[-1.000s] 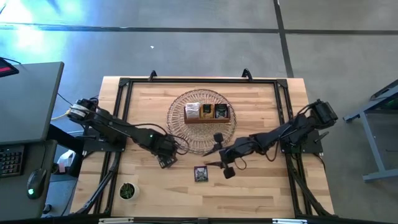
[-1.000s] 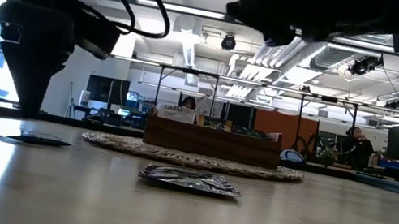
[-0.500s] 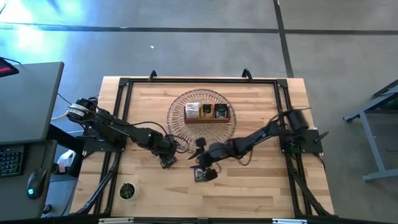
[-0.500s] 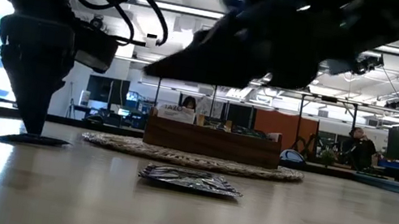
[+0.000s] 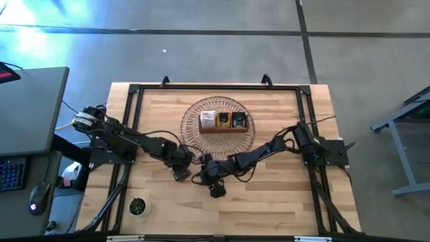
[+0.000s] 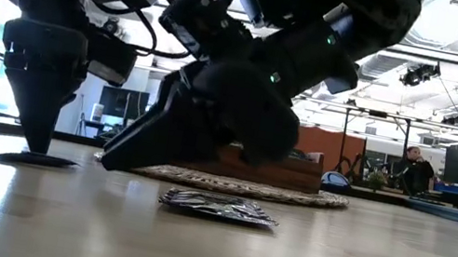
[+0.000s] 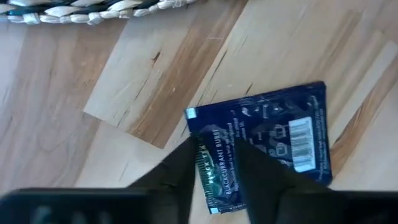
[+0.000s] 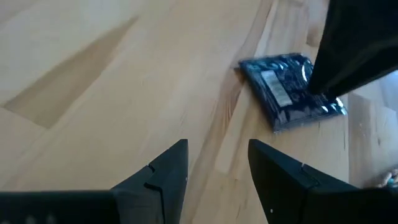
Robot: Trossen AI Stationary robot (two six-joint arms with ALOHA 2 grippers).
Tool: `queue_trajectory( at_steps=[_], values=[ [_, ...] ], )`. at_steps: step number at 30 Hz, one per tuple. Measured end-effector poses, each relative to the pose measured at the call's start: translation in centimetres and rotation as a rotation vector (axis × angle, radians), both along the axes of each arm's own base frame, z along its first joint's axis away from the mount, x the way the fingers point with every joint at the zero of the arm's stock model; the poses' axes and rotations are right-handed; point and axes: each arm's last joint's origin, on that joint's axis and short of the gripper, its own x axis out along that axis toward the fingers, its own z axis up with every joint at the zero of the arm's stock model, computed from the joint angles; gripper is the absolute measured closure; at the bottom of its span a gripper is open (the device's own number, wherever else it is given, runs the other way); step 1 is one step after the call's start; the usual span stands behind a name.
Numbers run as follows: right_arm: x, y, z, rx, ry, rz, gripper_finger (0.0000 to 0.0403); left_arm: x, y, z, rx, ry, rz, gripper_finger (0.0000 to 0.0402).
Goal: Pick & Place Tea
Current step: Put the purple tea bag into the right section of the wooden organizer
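A dark blue tea sachet (image 7: 273,140) lies flat on the wood near the basket's near-left rim, also visible as the sachet (image 5: 181,175). My left gripper (image 7: 216,177) stands on it, pointing down, its fingers a narrow gap apart. My right gripper (image 8: 217,168) is open and slants low over the bare table (image 6: 115,160), just right of that sachet and touching nothing. A second dark sachet (image 6: 218,206) lies flat on the table, partly under the right arm in the high view (image 5: 217,191). My left gripper comes from above, pointing down, with both fingertips (image 7: 186,171) set on the blue sachet's printed face near one edge (image 7: 214,155). The sachet shows flat between the fingers and rests on the table (image 6: 30,158). I cannot tell whether it is pinched.
The round woven basket (image 5: 201,142) holds a brown wooden three-compartment box (image 5: 224,122) with sachets in it, at the table's far middle. A small potted plant (image 5: 138,206) stands at the near left. A black frame (image 5: 134,94) runs along the table's edges. People show in the room behind.
My right arm has swung toward the table's left, passing over the second sachet, and has dropped low beside my left gripper. My left gripper has come down onto the blue sachet and has stayed there. Neither sachet has moved.
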Motion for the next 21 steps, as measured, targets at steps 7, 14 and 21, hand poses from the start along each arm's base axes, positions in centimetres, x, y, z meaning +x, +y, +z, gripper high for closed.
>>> queue_trajectory(
  at_steps=[7,14,21],
  values=[
    [0.0,0.0,0.5,-0.002,-0.006,-0.012,0.0238,0.2,-0.1,0.0,-0.026,-0.015,0.001,0.0393],
    [-0.4,-0.1,0.9,0.019,0.047,-0.050,0.0238,0.4,-0.3,0.0,-0.040,-0.040,0.000,0.0399],
    [-0.3,-0.2,1.0,0.000,0.026,-0.080,0.0238,1.1,-0.4,0.6,-0.015,-0.081,-0.023,0.0401]
  ],
)
